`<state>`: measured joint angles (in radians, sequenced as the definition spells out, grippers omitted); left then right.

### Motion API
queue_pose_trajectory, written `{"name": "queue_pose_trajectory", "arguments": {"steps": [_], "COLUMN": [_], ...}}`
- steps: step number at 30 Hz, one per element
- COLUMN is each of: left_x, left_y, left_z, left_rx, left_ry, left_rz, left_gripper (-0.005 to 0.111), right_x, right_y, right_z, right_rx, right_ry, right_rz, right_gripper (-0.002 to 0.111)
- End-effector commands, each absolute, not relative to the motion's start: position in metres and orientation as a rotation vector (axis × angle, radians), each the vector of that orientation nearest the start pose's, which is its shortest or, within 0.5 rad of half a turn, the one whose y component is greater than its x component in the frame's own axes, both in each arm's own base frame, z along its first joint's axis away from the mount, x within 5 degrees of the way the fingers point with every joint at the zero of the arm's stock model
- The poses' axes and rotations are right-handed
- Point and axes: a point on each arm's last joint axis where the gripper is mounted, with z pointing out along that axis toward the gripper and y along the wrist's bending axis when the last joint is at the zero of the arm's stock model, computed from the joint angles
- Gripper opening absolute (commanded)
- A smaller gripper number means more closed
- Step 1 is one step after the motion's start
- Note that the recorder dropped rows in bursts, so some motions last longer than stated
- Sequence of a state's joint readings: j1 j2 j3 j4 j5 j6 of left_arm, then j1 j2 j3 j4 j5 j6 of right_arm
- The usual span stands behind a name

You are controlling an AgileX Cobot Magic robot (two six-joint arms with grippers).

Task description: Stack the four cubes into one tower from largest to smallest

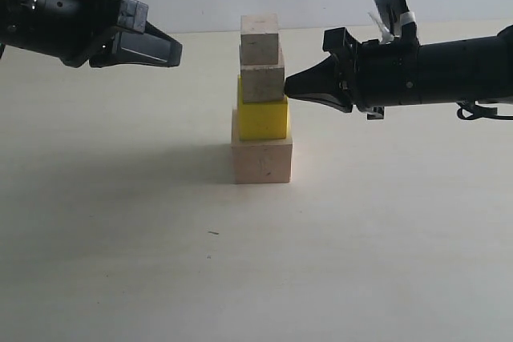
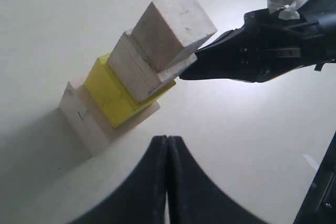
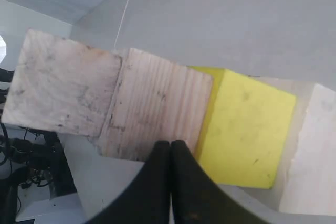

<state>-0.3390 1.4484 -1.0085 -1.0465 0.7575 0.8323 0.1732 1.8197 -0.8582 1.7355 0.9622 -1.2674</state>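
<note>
The tower stands mid-table: a large pale wood cube (image 1: pixel 262 160) at the bottom, a yellow cube (image 1: pixel 263 117) on it, a small wood cube (image 1: pixel 262 82) above, and the smallest wood cube (image 1: pixel 260 38) on top. My right gripper (image 1: pixel 288 86) is shut and empty, its tip touching the right side of the third cube (image 3: pixel 155 109); its shut tips (image 3: pixel 170 143) show against that cube. My left gripper (image 1: pixel 178 54) is shut and empty, hanging left of the tower at the height of the top cube, apart from it. The left gripper (image 2: pixel 167 139) points at the stack (image 2: pixel 137 69).
The pale tabletop (image 1: pixel 361 238) lies around the tower, with a white wall behind. The right arm's black body (image 1: pixel 433 74) stretches in from the right; the left arm (image 1: pixel 64 14) comes in from the upper left.
</note>
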Motion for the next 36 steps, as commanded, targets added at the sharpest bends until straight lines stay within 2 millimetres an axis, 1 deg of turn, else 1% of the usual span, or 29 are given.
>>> {"name": "queue_pose_trajectory", "arguments": {"steps": [1, 3, 7, 8, 11, 16, 24, 29, 36], "left_x": [0.262, 0.262, 0.263, 0.263, 0.263, 0.263, 0.263, 0.263, 0.263], "left_y": [-0.15, -0.149, -0.149, -0.149, -0.149, -0.148, -0.148, -0.148, -0.149], "left_z": [0.291, 0.289, 0.289, 0.289, 0.289, 0.289, 0.289, 0.289, 0.289], "left_rx": [0.629, 0.651, 0.648, 0.648, 0.648, 0.647, 0.646, 0.644, 0.648], "left_ry": [2.271, 2.277, 2.275, 2.275, 2.275, 2.274, 2.273, 2.273, 2.274], "left_rz": [-0.945, -0.922, -0.912, -0.912, -0.912, -0.91, -0.909, -0.907, -0.911], "left_gripper": [0.0, 0.0, 0.0, 0.0, 0.0, 0.0, 0.0, 0.0, 0.0], "right_x": [0.311, 0.312, 0.311, 0.311, 0.315, 0.313, 0.311, 0.308, 0.308], "right_y": [0.128, 0.127, 0.127, 0.127, 0.122, 0.122, 0.122, 0.132, 0.134], "right_z": [0.177, 0.177, 0.181, 0.18, 0.175, 0.172, 0.172, 0.167, 0.164], "right_rx": [-0.093, -0.083, -0.093, -0.086, 0.006, 0.025, 0.011, -0.025, -0.024], "right_ry": [2.273, 2.279, 2.266, 2.271, 2.316, 2.372, 2.389, 2.423, 2.433], "right_rz": [1.415, 1.385, 1.388, 1.374, 1.295, 1.295, 1.301, 1.264, 1.251], "right_gripper": [0.0, 0.0, 0.0, 0.0, 0.0, 0.0, 0.0, 0.0, 0.0]}}
